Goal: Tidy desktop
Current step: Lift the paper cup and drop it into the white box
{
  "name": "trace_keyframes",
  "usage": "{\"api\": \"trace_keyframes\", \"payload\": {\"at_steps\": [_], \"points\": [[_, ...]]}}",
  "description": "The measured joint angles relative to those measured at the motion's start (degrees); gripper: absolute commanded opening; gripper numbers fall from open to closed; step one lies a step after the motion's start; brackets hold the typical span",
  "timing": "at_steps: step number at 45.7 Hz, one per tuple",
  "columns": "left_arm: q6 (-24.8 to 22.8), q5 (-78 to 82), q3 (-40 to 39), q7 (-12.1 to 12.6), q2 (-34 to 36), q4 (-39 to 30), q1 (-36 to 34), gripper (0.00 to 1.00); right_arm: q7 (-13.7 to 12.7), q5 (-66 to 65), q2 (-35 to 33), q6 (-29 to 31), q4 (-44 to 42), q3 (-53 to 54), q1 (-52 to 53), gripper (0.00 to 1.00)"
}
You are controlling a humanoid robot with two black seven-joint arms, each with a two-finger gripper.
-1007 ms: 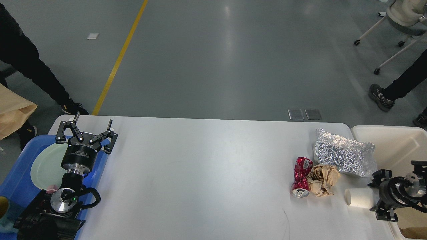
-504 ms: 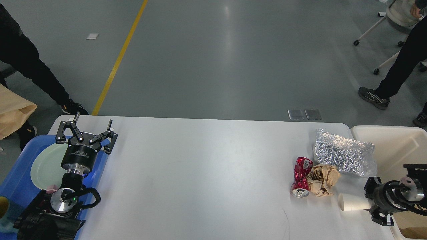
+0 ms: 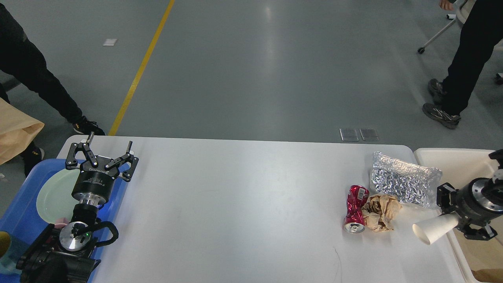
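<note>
At the right edge of the worktop (image 3: 235,196), the right claw (image 3: 452,220) pinches a white paper cup (image 3: 434,230) by its base, mouth tilted down and left, probably for carrying to the cream bin (image 3: 452,161) just beside. A crushed red can (image 3: 355,208), brown paper wad (image 3: 379,212) and foil bag (image 3: 404,184) lie close by. The left claw (image 3: 108,151) hangs spread over the blue tray (image 3: 23,212).

Desktop (image 3: 235,204) middle open; trash cluster (image 3: 377,204) right.
</note>
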Motion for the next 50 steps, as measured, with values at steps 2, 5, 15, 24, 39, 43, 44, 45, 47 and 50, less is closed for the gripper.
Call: {"api": "trace_keyframes", "payload": {"at_steps": [2, 5, 15, 24, 39, 43, 44, 45, 47, 50], "points": [[0.00, 0.00, 0.00, 0.00, 0.00, 0.00, 0.00, 0.96, 0.15, -1.87, 0.66, 2.16, 2.31, -3.26, 4.94, 0.00], [0.00, 0.00, 0.00, 0.00, 0.00, -0.01, 0.00, 0.96, 0.28, -5.74, 2.49, 5.24, 6.96, -7.51, 12.80, 0.00], [0.00, 0.00, 0.00, 0.00, 0.00, -0.03, 0.00, 0.96, 0.32, -13.94, 10.20, 11.27, 23.05, -12.51, 34.38, 0.00], [0.00, 0.00, 0.00, 0.00, 0.06, -0.03, -0.01, 0.96, 0.27, -14.02, 12.91, 20.75, 31.12, -13.11, 50.02, 0.00], [0.00, 0.00, 0.00, 0.00, 0.01, 0.00, 0.00, 0.96, 4.44, -13.42, 12.72, 21.16, 30.78, -15.62, 52.57, 0.00], [0.00, 0.00, 0.00, 0.01, 0.00, 0.00, 0.00, 0.96, 9.22, -13.49, 13.22, 21.10, 30.07, -19.07, 52.75, 0.00], [0.00, 0.00, 0.00, 0.01, 0.00, 0.00, 0.00, 0.96, 10.59, -13.62, 13.46, 21.10, 29.84, -20.08, 52.79, 0.00], [0.00, 0.00, 0.00, 0.01, 0.00, 0.00, 0.00, 0.96, 11.60, -13.74, 13.66, 21.10, 29.63, -20.86, 52.82, 0.00], [0.00, 0.00, 0.00, 0.09, 0.00, 0.00, 0.00, 0.96, 13.54, -13.98, 14.15, 21.09, 29.21, -22.50, 52.88, 0.00], [0.00, 0.00, 0.00, 0.11, -0.01, 0.00, 0.00, 0.96, 15.09, -14.24, 14.60, 20.98, 28.64, -24.55, 52.93, 0.00]]}}
